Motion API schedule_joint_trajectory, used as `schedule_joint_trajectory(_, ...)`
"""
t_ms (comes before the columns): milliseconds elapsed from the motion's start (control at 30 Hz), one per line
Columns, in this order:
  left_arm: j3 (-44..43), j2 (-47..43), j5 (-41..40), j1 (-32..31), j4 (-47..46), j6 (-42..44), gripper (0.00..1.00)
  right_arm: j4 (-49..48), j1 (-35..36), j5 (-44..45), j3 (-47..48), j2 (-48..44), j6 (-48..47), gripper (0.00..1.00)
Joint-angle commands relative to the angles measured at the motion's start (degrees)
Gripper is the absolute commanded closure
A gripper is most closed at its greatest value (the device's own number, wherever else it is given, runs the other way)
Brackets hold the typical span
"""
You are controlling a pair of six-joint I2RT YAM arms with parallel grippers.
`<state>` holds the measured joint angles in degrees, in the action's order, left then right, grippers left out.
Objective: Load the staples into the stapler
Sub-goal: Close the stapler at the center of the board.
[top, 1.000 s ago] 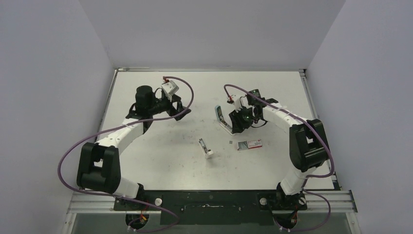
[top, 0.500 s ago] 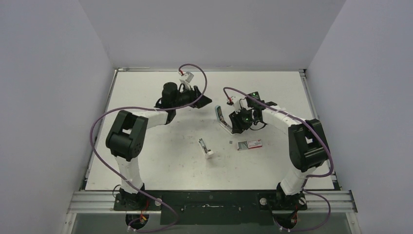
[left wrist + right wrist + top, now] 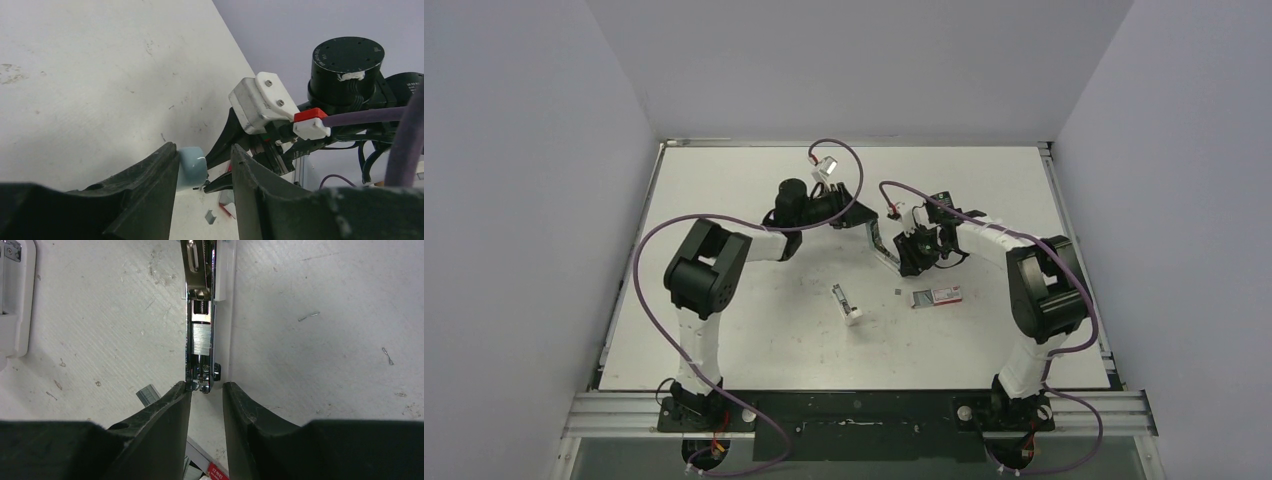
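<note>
On the worktop [image 3: 754, 330] lies the red-and-white box [image 3: 936, 296], with a loose strip of staples [image 3: 147, 394] just beside it. Beyond them, your right gripper [image 3: 206, 390] has its jaws straddling the tip of the open stapler's [image 3: 879, 245] rail [image 3: 200, 315]; you can't tell whether they pinch it. Your left gripper [image 3: 202, 150] has its jaws apart around the stapler's blue end [image 3: 192, 167], one finger touching it.

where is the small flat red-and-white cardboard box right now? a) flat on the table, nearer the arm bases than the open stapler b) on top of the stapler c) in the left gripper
a: the small flat red-and-white cardboard box lies on the white table, nearer the bases than the open stapler.
</note>
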<state>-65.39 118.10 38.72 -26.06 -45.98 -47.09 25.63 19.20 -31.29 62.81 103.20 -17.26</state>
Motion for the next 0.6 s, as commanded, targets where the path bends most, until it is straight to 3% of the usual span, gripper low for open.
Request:
schedule_joint_trajectory(0, 0.40, 0.50, 2.25, -1.38, -6.83, -2.31, 0.62, -2.94, 0.10, 0.15, 2.17, 0.90, 0.55, 0.71)
schedule_joint_trajectory(167, 2.02, 0.54, 3.43, -2.51, -7.84, -2.30, 0.69, -3.34, -0.53, -0.42, 2.58, 1.71, 1.03, 0.72)
schedule_joint_trajectory(367, 3.60, 0.29, 3.47, -2.84, -9.04, -2.13, 0.70, -3.08, -1.87, -2.45, 1.89, 1.32, 0.35, 0.71)
schedule_joint_trajectory(567, 3.70, -1.71, 4.09, -1.60, -6.67, 3.68, 0.53, -0.30, -5.10, -6.31, 1.16, -2.06, -4.33, 0.56)
